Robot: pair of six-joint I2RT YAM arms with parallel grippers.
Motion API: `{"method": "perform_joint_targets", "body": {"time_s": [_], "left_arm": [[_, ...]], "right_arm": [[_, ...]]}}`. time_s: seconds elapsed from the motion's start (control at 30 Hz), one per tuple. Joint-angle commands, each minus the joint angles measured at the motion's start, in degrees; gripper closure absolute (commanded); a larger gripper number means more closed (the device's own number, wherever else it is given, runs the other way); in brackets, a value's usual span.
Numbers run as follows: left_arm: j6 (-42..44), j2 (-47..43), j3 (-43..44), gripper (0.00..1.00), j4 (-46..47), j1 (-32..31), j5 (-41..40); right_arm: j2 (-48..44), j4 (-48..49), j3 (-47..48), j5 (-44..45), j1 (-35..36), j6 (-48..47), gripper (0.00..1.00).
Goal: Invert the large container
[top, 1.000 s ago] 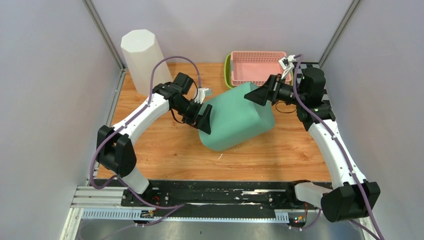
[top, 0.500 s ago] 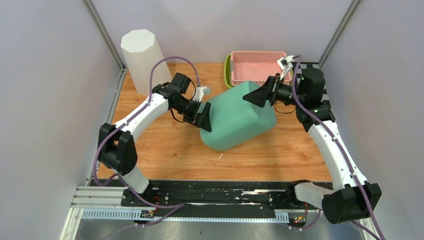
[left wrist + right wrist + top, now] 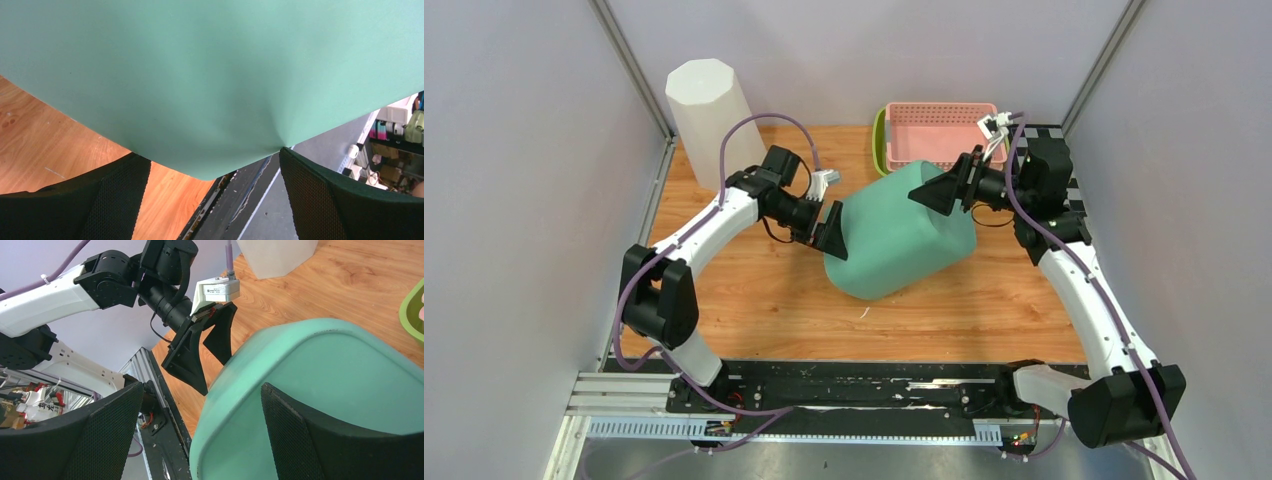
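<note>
On the table [image 3: 754,300], 1 green container [image 3: 894,240], 1 white bin [image 3: 704,105]

The large container [image 3: 899,235] is a mint-green bin of matte plastic, with smooth, unmarked walls and softly rounded corners. It is tipped at a slant on the tabletop [image 3: 754,300], neither upright nor fully overturned, with its lower end on the wood and its higher end raised toward the pink basket [image 3: 939,135]. It lies just in front of that basket and slightly to its left, and seen from above its raised corner reaches the basket's near edge.
</note>
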Motion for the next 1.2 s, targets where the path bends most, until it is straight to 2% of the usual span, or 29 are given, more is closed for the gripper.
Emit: {"method": "perform_joint_targets", "body": {"time_s": [0.0, 0.3, 0.77, 1.17], "left_arm": [[2.0, -1.5, 0.8, 0.02, 8.2, -0.7, 7.5], [7.4, -0.2, 0.3, 0.00, 7.3, 0.8, 7.8], [14.0, -4.1, -0.3, 0.00, 7.6, 1.2, 11.8], [13.1, -6.7, -3.9, 0.00, 10.8, 1.3, 10.5]], "right_arm": [[0.8, -3.3, -3.4, -5.9, 3.4, 1.5, 0.10], [0.8, -2.7, -4.2, -6.2, 4.8, -0.8, 0.10], [0.1, -2.4, -5.2, -6.4, 6.0, -4.0, 0.09], [-2.1, -1.0, -6.9, -6.1, 6.1, -4.6, 0.08]]}}
